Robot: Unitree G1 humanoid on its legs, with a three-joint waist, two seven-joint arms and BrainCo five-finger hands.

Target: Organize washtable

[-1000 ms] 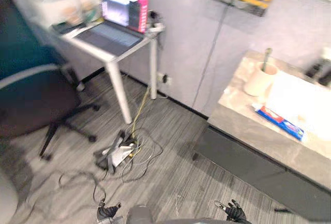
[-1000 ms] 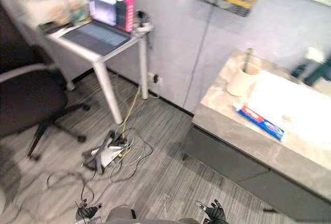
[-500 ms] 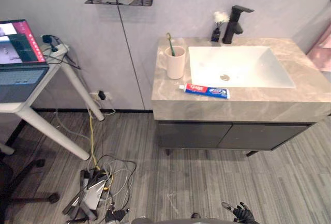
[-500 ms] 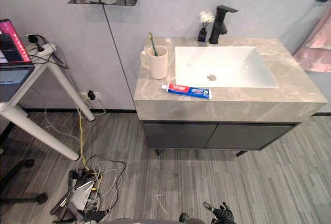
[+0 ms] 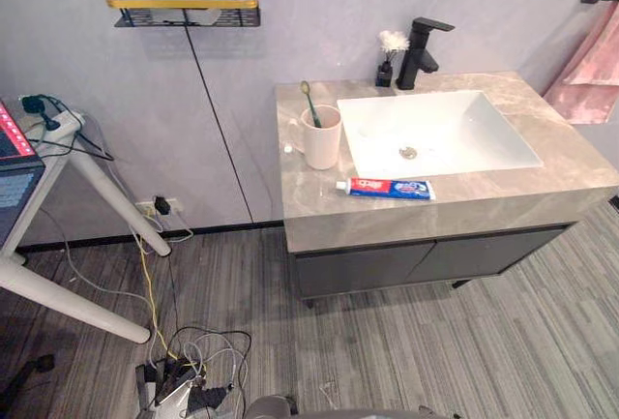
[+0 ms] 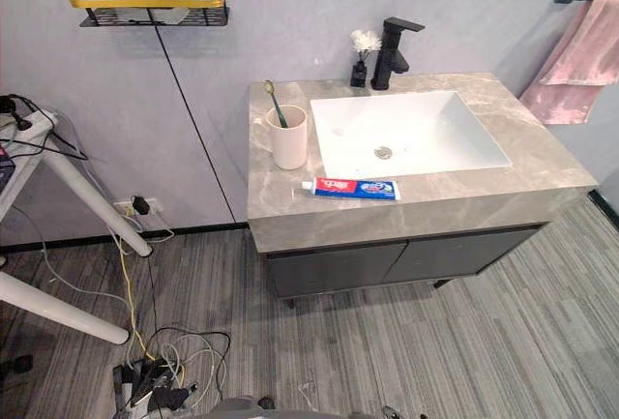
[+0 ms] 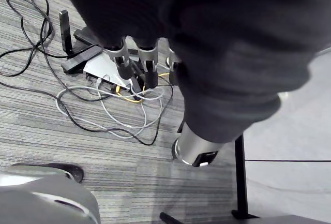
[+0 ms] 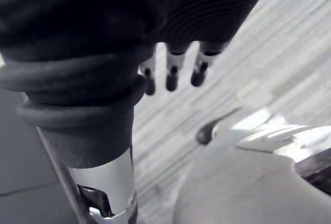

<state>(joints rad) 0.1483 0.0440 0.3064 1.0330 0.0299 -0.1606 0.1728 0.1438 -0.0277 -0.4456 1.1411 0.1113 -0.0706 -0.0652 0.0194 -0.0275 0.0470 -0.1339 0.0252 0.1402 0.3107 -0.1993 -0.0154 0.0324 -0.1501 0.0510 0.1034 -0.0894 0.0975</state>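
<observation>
Facing washtable (image 5: pixel 311 208) after view swung round; toothpaste (image 5: pixel 385 188) lying loose; left hand (image 7: pixel 124 61), right hand (image 8: pixel 173 73) fingers relaxed, empty

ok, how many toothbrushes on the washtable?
1: a toothbrush standing in the mug at the left end of the counter, left of the basin. Nothing else pokes out; a shorter one inside could be hidden.

The washtable (image 5: pixel 503 201) top looks like polished grey stone, the sink (image 5: pixel 455 119) glossy white, the faucet (image 5: pixel 418 46) matt black.
</observation>
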